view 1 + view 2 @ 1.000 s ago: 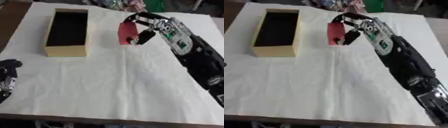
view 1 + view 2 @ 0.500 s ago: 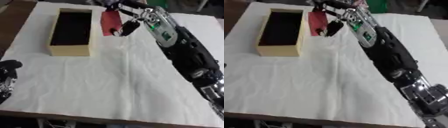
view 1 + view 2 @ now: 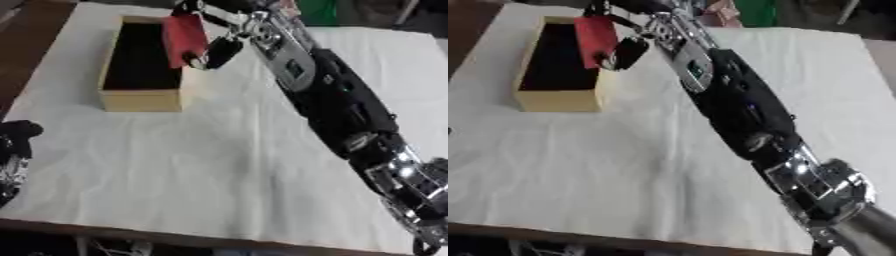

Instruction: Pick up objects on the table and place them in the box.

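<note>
Right hand (image 3: 219, 35), black with silver joints, reaches across from the right side to the far left part of the table. Its fingers and thumb are curled round a flat red rectangular object (image 3: 185, 33), grasping it. The red object hangs upright, long side vertical, above the right wall of the open tan cardboard box (image 3: 140, 97); its lower end overlaps the box's dark interior in both views. Whether it touches the wall cannot be told.

The box sits near the far left corner of the table, long axis running away from the robot, and its dark interior shows no contents that can be made out.

White cloth (image 3: 219, 165) covers the tabletop, with faint creases across the middle.

Left hand (image 3: 13, 150) rests at the left edge, near the near left corner, fingers up and relaxed, holding nothing, well apart from the box.
</note>
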